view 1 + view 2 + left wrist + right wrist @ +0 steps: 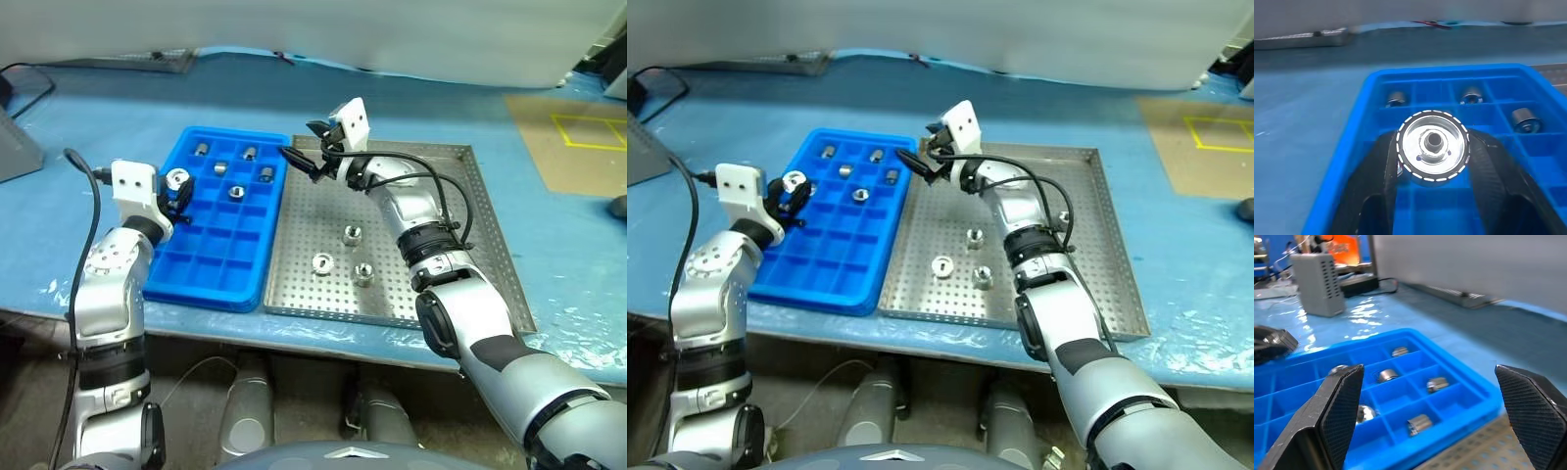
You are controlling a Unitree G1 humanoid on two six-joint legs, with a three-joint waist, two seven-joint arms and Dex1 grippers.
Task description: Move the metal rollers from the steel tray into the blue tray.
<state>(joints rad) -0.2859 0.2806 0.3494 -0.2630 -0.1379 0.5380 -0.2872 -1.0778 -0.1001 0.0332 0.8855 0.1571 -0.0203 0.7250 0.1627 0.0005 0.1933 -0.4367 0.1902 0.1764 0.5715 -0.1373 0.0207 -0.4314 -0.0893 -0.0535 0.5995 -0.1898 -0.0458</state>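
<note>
your left gripper (177, 190) clamps a roller (1432, 145) over blue tray (208, 284) for dropping; right gripper (306, 147) empty, jaws wide.

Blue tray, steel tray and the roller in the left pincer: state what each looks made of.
Blue tray: apparently moulded plastic, uniform bright blue with a soft sheen.
Steel tray: sheet metal, dull silver, perforated floor, low folded rim.
Roller in the left pincer: polished metal, likely steel, mirror-bright face with a centre hole.
</note>
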